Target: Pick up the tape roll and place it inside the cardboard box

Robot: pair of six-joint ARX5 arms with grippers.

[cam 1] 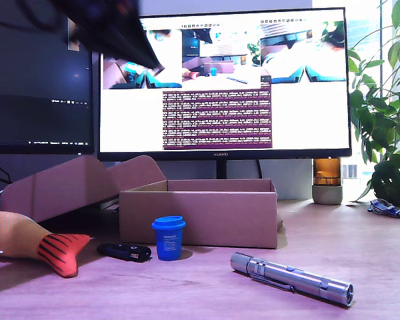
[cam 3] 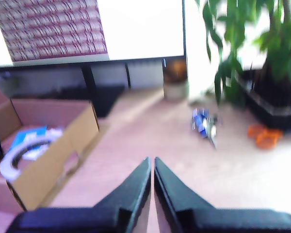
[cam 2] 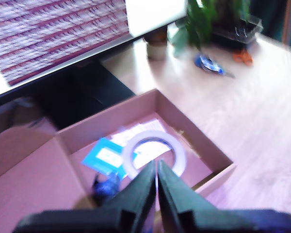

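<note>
Tape roll (cam 2: 154, 153) already lies inside the cardboard box (cam 2: 203, 141) just beyond my first gripper (cam 2: 157, 167), both grippers' fingers pressed together, empty; only withdrawal remains, I judge.

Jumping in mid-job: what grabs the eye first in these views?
The tape roll already lies inside the cardboard box, just beyond my first claw, whose jaws are shut and empty. In the exterior view, a silver flashlight lies in front of the box toward the right, a blue cup before it.
</note>
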